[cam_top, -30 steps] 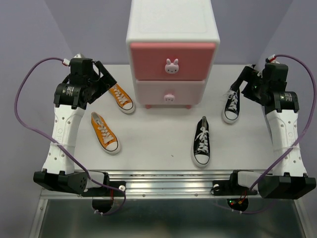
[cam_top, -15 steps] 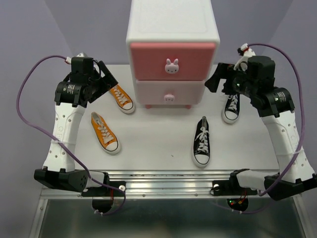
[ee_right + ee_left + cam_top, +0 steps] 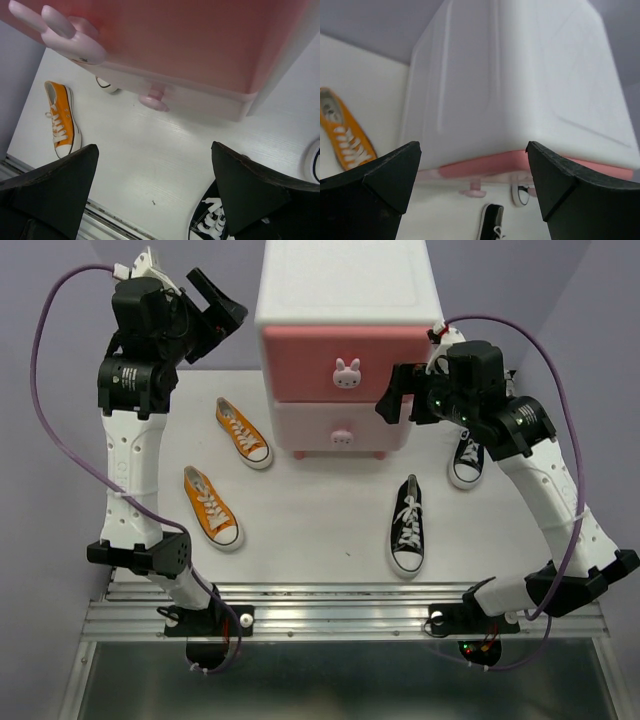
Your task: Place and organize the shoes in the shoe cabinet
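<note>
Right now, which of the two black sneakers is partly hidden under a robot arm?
The black sneaker right of the shoe cabinet: the right arm covers its far end. The other black sneaker lies uncovered mid-table.

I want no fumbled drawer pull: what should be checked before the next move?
1. Drawer open for shoes: not ok; upper drawer and lower drawer both shut.
2. Right claw open, empty: ok.
3. Right claw around upper bunny knob: not ok; knob sits outside its grasp.
4. Left claw open, empty: ok; high beside the cabinet.
5. Shoes all on the table: ok; far orange shoe, near orange shoe left; near black shoe, far black shoe right.
</note>
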{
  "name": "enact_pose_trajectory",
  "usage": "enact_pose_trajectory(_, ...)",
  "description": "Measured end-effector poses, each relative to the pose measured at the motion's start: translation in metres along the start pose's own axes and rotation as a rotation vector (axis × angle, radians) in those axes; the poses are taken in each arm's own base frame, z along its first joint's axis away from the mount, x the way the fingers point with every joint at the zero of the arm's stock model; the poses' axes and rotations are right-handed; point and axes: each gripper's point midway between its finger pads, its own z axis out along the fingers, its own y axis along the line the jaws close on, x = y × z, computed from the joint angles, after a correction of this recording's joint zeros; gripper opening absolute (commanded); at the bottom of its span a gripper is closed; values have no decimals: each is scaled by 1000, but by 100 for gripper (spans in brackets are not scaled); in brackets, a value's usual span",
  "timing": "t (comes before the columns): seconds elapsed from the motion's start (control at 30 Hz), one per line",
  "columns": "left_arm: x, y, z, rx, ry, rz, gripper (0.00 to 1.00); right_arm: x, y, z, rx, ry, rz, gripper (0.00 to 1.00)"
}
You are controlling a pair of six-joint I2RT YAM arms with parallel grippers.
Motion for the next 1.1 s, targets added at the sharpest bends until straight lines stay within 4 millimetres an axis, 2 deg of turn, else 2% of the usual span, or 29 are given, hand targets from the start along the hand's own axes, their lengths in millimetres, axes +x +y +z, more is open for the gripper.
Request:
enact_pose_trajectory(0.03,-10,-15,2,58,-29,-7,99,-1,2,1,-1,-2,-3,100)
enact_pose_trajectory(0.13,-21,-36,2,153,-59,-28,99,-3,6,2,-2,1,-13,100)
enact_pose_trajectory(0.27,-27,-53,9,236,-68,-44,99,-5,8,1,7,6,-22,100)
enact_pose_trajectory(0.33,-26,-59,20,266,-49,-46,99,-5,9,0,9,6,-23,100)
enact_pose_trajectory(0.53,-9,-47,64,252,19,-41,99,-9,14,1,10,0,-31,100)
enact_pose_trajectory(0.63,-1,-42,76,242,46,-40,99,-7,17,4,7,8,-36,100)
enact_pose_trajectory(1.1,2,-43,77,263,45,34,99,-8,61,27,11,-16,-58,100)
